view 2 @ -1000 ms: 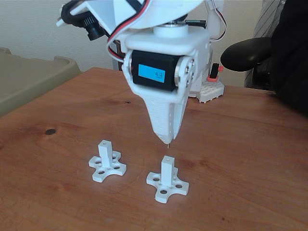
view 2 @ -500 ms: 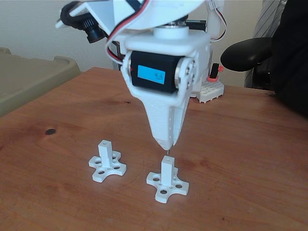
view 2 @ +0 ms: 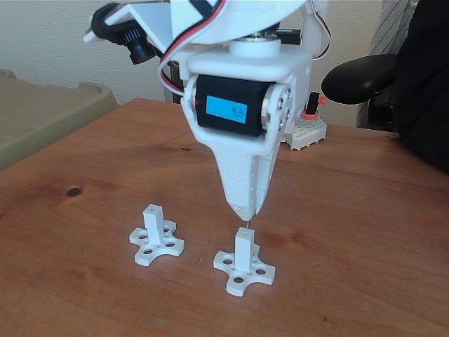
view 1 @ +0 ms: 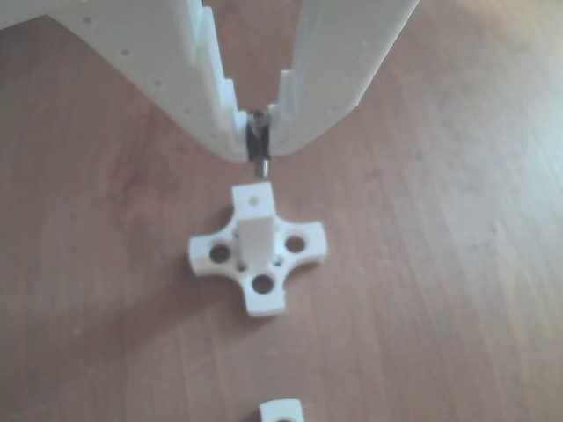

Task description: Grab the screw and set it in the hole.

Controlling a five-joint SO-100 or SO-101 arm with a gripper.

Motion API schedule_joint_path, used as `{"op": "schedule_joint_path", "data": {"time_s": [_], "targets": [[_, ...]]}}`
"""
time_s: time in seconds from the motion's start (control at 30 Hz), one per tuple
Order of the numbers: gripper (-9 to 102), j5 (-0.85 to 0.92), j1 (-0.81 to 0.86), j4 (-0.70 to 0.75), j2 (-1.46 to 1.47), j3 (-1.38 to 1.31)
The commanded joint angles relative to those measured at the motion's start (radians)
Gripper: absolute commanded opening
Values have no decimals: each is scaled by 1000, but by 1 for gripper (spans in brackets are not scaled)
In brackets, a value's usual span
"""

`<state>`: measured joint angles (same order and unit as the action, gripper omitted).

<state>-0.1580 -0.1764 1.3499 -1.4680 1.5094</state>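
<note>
Fixed view, end effector: the white end effector (view 2: 248, 210) points straight down over the wooden table (view 2: 365, 225), its two fingers drawn nearly together at the tips.
End effector grip: in the other view the end effector (view 1: 258, 145) pinches the screw (view 1: 258, 148) between its fingertips, with only the thin dark shaft filling the narrow gap.
Screw: it hangs upright, and its lower end pokes out just below the fingertips; in the fixed view the screw (view 2: 247, 223) shows as a short dark sliver.
Hole: the hole (view 1: 255, 200) sits in the top face of a white post (view 1: 255, 230) on a cross-shaped base, directly under the screw's tip.
Screw to hole: the tip is just above the post top (view 2: 243, 234); I cannot tell whether it touches.
Second post: another white post (view 2: 152, 223) stands to the left in the fixed view, well apart from the end effector.
</note>
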Motion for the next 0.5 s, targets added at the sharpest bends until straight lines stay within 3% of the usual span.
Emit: {"op": "schedule_joint_path", "data": {"time_s": [0.0,0.47], "targets": [[-4,-5,-3,-11,-49,-9],[-4,-5,-2,-11,-44,3]]}}
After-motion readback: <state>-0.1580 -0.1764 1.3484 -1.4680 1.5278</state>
